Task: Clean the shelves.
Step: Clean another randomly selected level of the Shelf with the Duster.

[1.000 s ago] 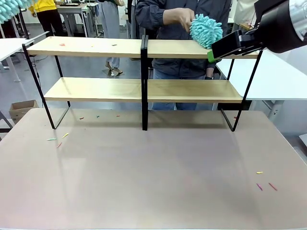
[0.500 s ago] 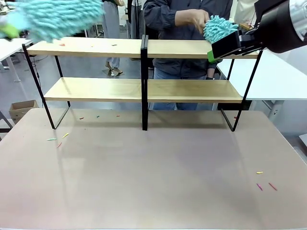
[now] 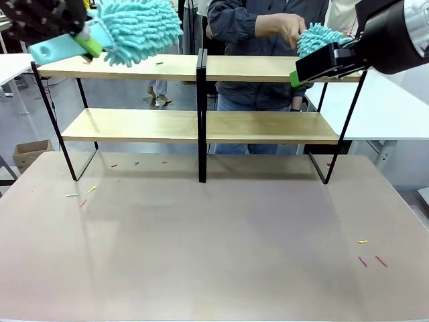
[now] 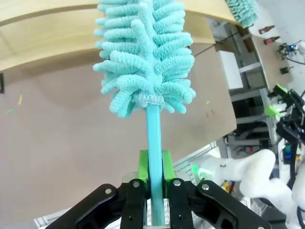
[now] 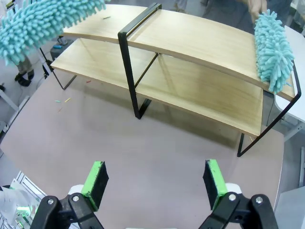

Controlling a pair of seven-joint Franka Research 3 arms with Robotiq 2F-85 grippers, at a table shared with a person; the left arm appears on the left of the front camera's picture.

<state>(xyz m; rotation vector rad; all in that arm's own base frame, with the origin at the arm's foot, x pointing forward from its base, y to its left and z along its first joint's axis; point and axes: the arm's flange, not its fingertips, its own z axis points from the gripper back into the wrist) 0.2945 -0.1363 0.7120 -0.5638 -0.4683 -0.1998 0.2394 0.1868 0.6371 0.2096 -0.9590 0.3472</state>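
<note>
The shelves stand at the table's far side, two light wooden boards on a black frame; they also lie ahead in the right wrist view. My left gripper is shut on the handle of a teal fluffy duster, whose head hangs just over the left half of the top board. The left wrist view shows that grip and the duster head. My right gripper hovers near the top board's right end, open and empty. A person's hand holds a second teal duster on the top board.
Small coloured scraps lie on the table at the left and right, and on the top board. A cardboard box sits on the floor at the left. A white table stands at the right.
My left arm has swung its duster in from the far left, rightward over the top board. The person's duster has slid right along the top board. My right gripper has stayed put.
</note>
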